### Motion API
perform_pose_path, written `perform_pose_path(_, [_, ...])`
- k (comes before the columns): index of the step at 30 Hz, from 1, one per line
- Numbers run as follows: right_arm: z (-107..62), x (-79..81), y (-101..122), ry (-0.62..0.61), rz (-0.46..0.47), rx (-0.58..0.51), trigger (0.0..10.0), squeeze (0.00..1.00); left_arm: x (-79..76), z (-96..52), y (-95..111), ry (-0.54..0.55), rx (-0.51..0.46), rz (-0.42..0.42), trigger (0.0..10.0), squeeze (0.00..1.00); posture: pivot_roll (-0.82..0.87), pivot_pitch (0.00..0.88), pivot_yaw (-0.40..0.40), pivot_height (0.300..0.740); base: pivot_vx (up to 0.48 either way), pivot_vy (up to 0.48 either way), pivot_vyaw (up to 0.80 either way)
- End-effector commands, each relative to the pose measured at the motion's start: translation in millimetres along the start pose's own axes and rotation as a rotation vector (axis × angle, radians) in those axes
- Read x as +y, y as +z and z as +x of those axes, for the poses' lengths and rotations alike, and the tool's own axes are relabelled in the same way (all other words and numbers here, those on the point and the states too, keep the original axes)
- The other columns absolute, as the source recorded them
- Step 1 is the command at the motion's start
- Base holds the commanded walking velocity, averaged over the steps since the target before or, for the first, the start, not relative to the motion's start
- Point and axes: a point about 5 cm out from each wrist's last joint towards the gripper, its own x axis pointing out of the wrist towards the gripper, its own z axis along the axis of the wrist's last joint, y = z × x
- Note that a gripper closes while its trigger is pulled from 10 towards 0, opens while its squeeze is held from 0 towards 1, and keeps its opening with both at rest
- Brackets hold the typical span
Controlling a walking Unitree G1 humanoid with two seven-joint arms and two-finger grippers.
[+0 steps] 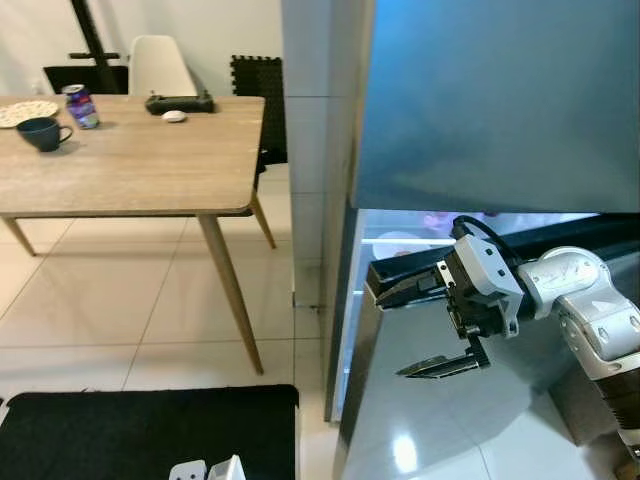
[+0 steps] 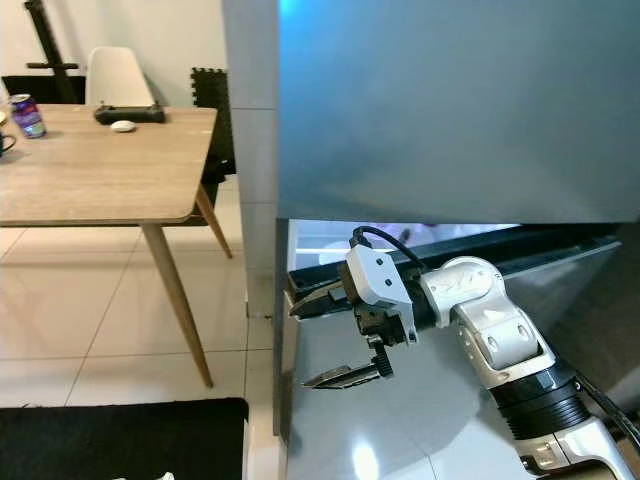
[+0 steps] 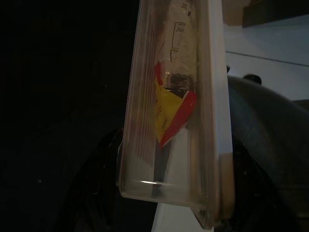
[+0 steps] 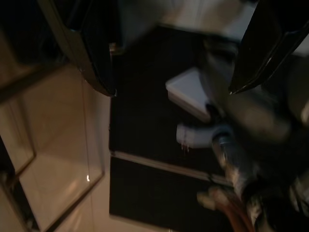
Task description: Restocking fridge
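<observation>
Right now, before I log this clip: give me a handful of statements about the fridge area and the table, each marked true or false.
1. The right gripper has its fingers apart at the edge of the fridge door. True.
2. A can stands on the wooden table. True.
3. The right gripper holds a bottle. False: nothing is between its fingers.
4. The dark mug lies on the floor. False: it sits on the table, near the can.
5. The left wrist view shows a clear plastic container with red and yellow packaging inside. True.
</observation>
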Motion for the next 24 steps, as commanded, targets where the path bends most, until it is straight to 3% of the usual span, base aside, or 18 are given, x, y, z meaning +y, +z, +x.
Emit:
perform_pose_path(1, [-6.4,-1.9,16,-0.030,-0.019,-0.105,10.0,0.00,-5.8,0.9,0,-0.020,0.000,-0.004,10.0,0.00,-0.06,0.000,-0.046,0.740,0.000,0.000,0.00])
perform_pose_path(10, [-11.4,-10.1,39,-0.143,-0.018,-0.306,10.0,0.00,-5.9,0.9,-1,-0.022,0.002,-0.005,10.0,0.00,-0.06,0.000,-0.046,0.740,0.000,0.000,0.00])
perform_pose_path(12, [-11.1,-12.8,37,-0.177,-0.018,-0.295,10.0,0.00,-6.0,0.9,-1,-0.022,0.002,-0.005,10.0,0.00,-0.06,0.000,-0.045,0.740,0.000,0.000,0.00])
perform_pose_path(15, [-10.1,-28.5,24,-0.340,0.001,-0.203,10.0,0.00,-6.8,1.1,0,-0.024,0.001,-0.004,10.0,0.00,-0.06,0.000,-0.044,0.740,0.000,0.000,0.00])
perform_pose_path(18, [-10.8,-33.0,23,-0.382,0.009,-0.194,10.0,0.00,-7.0,1.1,0,-0.025,0.000,-0.004,10.0,0.00,-0.06,0.000,-0.044,0.740,0.000,0.000,0.00])
perform_pose_path(19, [-11.7,-35.7,24,-0.404,0.016,-0.192,1.9,0.00,-7.2,1.2,0,-0.025,0.000,-0.004,10.0,0.00,-0.06,0.000,-0.044,0.740,0.000,0.000,0.00])
perform_pose_path(20, [-12.4,-37.6,24,-0.421,0.020,-0.190,0.0,0.00,-7.5,1.2,0,-0.026,-0.001,-0.004,10.0,0.00,-0.06,0.000,-0.042,0.740,0.000,0.000,0.00])
perform_pose_path(24, [-12.7,-37.2,25,-0.415,0.016,-0.173,0.0,0.00,-7.4,1.2,0,-0.026,0.001,-0.002,10.0,0.00,-0.06,0.000,-0.043,0.740,0.000,0.000,0.00])
